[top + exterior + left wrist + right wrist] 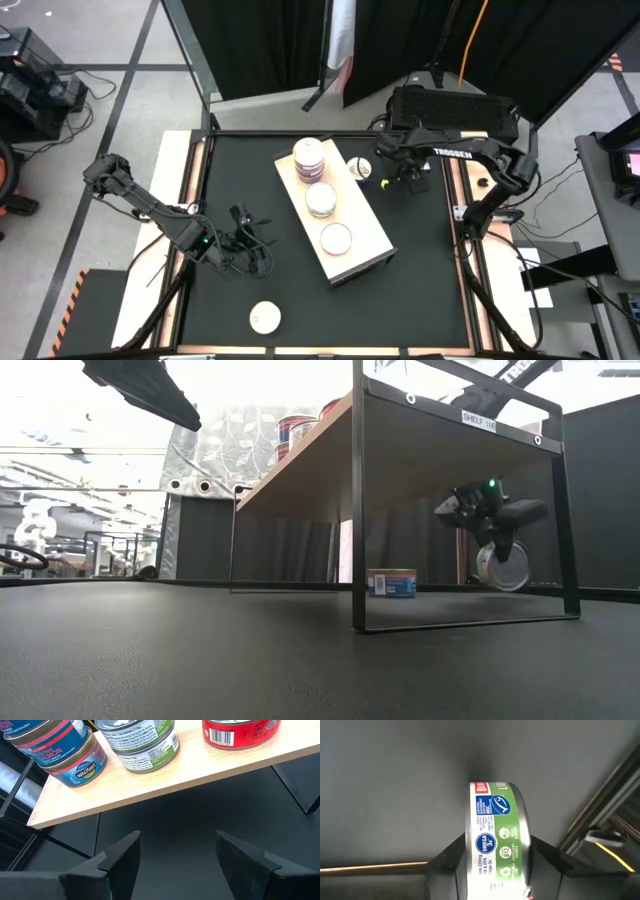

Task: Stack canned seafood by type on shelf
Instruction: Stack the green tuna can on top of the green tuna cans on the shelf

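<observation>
Right gripper [492,870] was at the desk's far right part, just beside the shelf [365,235], fingers [445,865] clamped on a green-labelled can [492,835] held on edge. Left gripper [175,852] was near the desk's left edge, fingers [120,857] spread, empty, facing the shelf. Three can stacks [320,195] sat on the shelf. One can [264,317] lay near the desk's front edge; another [391,582] stood under the shelf.

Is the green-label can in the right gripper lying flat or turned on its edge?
On its edge. The green-label can stands with its side label facing the wrist camera, between the right gripper fingers; the low view shows its round face sideways.
</observation>
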Tool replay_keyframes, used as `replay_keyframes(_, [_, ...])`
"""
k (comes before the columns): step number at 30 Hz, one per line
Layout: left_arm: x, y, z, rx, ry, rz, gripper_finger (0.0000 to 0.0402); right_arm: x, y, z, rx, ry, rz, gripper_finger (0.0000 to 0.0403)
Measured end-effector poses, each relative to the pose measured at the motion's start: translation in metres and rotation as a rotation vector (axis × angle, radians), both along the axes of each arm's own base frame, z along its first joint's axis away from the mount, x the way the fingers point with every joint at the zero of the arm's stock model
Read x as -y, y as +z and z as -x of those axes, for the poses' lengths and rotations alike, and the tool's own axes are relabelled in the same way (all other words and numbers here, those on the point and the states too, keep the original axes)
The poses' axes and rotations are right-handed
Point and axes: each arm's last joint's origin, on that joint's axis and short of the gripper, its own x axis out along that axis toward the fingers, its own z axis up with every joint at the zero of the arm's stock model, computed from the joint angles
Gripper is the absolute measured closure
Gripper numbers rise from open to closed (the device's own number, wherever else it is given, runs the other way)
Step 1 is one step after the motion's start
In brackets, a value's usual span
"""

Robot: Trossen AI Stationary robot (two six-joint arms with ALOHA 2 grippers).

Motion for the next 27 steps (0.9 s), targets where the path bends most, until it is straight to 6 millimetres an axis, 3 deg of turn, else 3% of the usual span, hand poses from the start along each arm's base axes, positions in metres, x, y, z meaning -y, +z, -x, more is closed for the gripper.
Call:
replay_keyframes(10, [0.000, 0.000, 0.000, 0.000, 0.000, -0.001, 0.0148, -0.032, 0.048, 0.011, 0.193, -0.104, 0.059, 0.0264])
replay_keyframes(18, [0.000, 0.000, 0.000, 0.002, 0.001, -0.003, 0.0148, -0.056, 0.112, 0.017, 0.609, -0.294, -0.102, 0.0259])
replay_keyframes(27, [0.000, 0.000, 0.000, 0.002, 0.002, -0.003, 0.0148, -0.080, 0.169, 0.025, 1.061, -0.329, -0.327, 0.0258])
